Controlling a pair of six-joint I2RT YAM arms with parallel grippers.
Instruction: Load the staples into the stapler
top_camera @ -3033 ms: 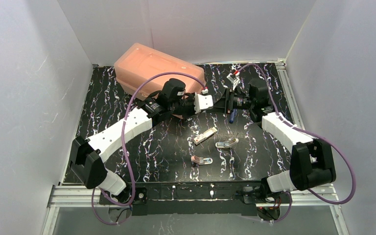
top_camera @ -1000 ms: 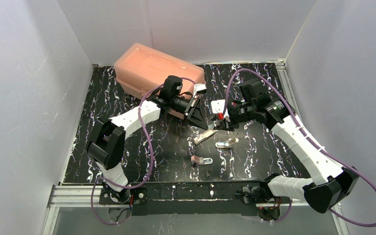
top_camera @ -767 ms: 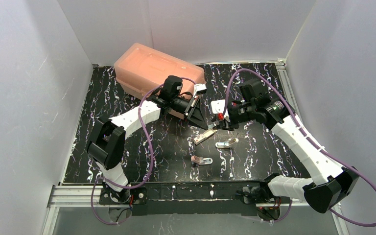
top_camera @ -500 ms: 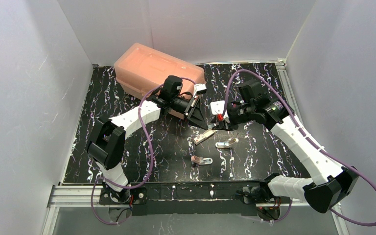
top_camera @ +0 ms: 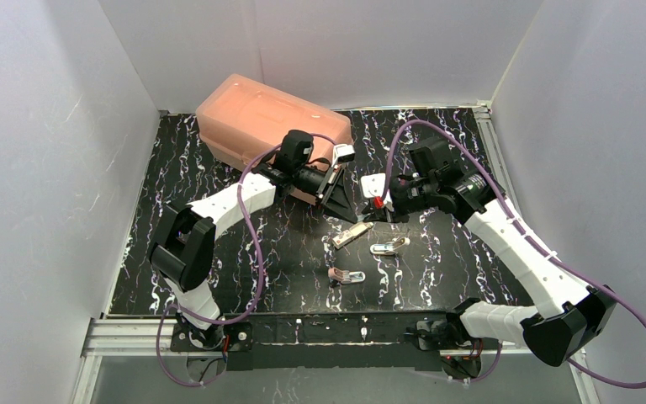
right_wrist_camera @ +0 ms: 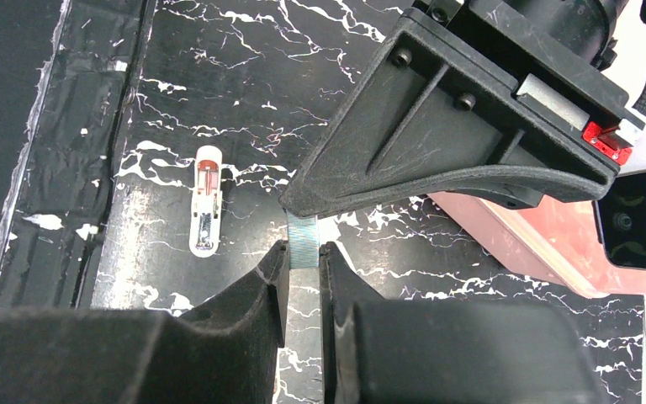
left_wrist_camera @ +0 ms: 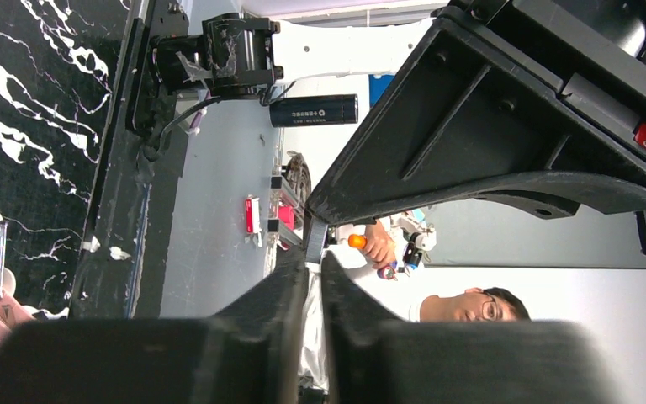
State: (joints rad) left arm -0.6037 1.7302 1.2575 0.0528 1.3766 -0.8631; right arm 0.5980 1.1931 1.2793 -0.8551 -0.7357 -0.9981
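While the left pincer lets go of the staple strip, the right pincer has narrowed onto it.

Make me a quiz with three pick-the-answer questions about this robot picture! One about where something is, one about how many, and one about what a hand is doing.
1. Where on the table is the pink box?
A. back left
B. front right
C. front middle

2. How many little staplers lie on the table?
A. one
B. three
C. five

3. What is the right hand doing?
A. wide open, empty
B. pinching a staple strip
C. holding the pink box

Answers:
1. A, it sits in the far left corner by the walls.
2. B, three lie near the middle.
3. B, the right wrist view shows the strip between its fingers.
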